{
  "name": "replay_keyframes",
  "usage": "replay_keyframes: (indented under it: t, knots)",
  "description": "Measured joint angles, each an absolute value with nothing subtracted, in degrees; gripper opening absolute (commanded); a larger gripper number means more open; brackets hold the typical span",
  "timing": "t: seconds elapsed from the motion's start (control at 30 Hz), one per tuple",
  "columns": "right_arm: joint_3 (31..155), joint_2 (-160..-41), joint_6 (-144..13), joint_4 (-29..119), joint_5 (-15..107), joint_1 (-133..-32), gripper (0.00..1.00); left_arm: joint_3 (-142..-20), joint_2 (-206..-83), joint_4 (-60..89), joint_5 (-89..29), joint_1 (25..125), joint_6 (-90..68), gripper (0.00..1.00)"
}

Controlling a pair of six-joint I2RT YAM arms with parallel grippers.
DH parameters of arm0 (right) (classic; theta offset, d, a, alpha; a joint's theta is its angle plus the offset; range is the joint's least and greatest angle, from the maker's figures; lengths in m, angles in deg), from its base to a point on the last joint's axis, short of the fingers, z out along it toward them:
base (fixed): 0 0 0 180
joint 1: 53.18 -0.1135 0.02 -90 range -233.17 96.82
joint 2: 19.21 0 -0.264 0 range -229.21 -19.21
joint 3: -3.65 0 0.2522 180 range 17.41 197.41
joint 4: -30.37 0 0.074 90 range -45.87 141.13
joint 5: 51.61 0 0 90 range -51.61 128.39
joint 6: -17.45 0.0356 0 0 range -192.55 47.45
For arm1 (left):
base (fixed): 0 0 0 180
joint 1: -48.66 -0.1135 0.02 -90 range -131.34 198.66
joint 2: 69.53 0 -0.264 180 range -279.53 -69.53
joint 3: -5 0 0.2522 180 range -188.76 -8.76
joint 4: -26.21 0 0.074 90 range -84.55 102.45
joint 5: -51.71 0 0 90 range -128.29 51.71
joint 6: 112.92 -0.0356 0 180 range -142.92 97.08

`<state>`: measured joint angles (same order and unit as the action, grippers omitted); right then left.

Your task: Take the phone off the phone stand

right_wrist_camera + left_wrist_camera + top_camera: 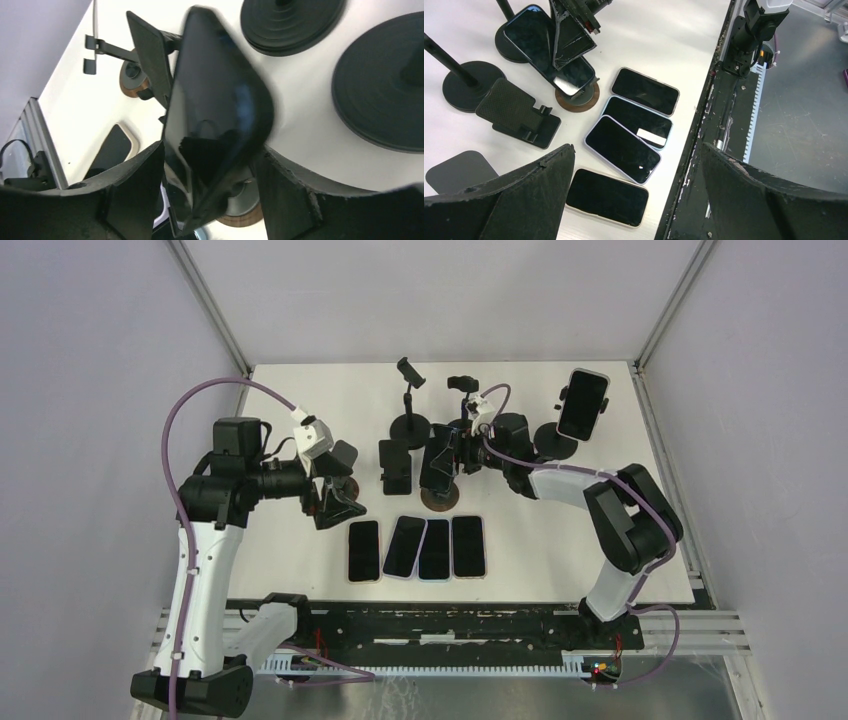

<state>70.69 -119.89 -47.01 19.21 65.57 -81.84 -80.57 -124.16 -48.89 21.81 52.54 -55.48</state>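
A dark phone (215, 115) hangs tilted and blurred between the fingers of my right gripper (210, 150). The jaws stand apart, with gaps beside the phone. Below it is the phone stand with a round wooden base (240, 212) and a black back plate (150, 55). From above, the right gripper (445, 460) and phone (436, 468) sit over that base (438, 500). The left wrist view shows the phone (539, 45) leaning over the base (581, 97). My left gripper (335, 495) hovers open and empty at the left (636, 147).
Several phones (415, 548) lie flat in a row near the front edge. A small folding stand (395, 468) sits left of the wooden base. Two tall clamp stands (410, 400) rise behind. Another phone (583, 403) is clamped upright at the back right.
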Motion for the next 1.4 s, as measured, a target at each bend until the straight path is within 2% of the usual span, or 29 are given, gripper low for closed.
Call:
replay_keyframes:
  t: [0.23,0.37,0.47,0.73,0.9,1.2,1.4]
  knots:
    - [73.07,-118.53,-49.72,24.12,61.09,-80.57,0.74,-80.57,-123.83,-50.51,21.81,52.54,-56.9,0.99]
    - [75.11,-118.53,-49.68,23.69,60.52,-79.94,0.7,-80.57,-123.7,-51.21,21.81,52.54,-57.45,0.99]
    - [75.26,-118.53,-48.87,22.66,60.65,-79.7,0.62,-80.6,-123.64,-51.56,21.81,52.54,-57.75,0.99]
    - [76.9,-118.99,-45.96,20.65,62.14,-79.68,0.19,-80.57,-123.64,-51.95,21.81,52.54,-57.99,0.98]
    - [79.65,-119.45,-43.27,20.69,65.2,-80.4,0.0,-80.57,-123.66,-52.43,21.85,52.54,-58.52,0.99]
    - [82.45,-117.11,-41.18,23.34,68.15,-79.81,0.0,-80.62,-124.25,-54.81,21.9,52.54,-60.42,0.98]
    - [80.98,-103.28,-41.74,34.31,66.66,-79.68,0.0,-81.69,-124.23,-55.45,21.9,52.54,-61.03,0.98]
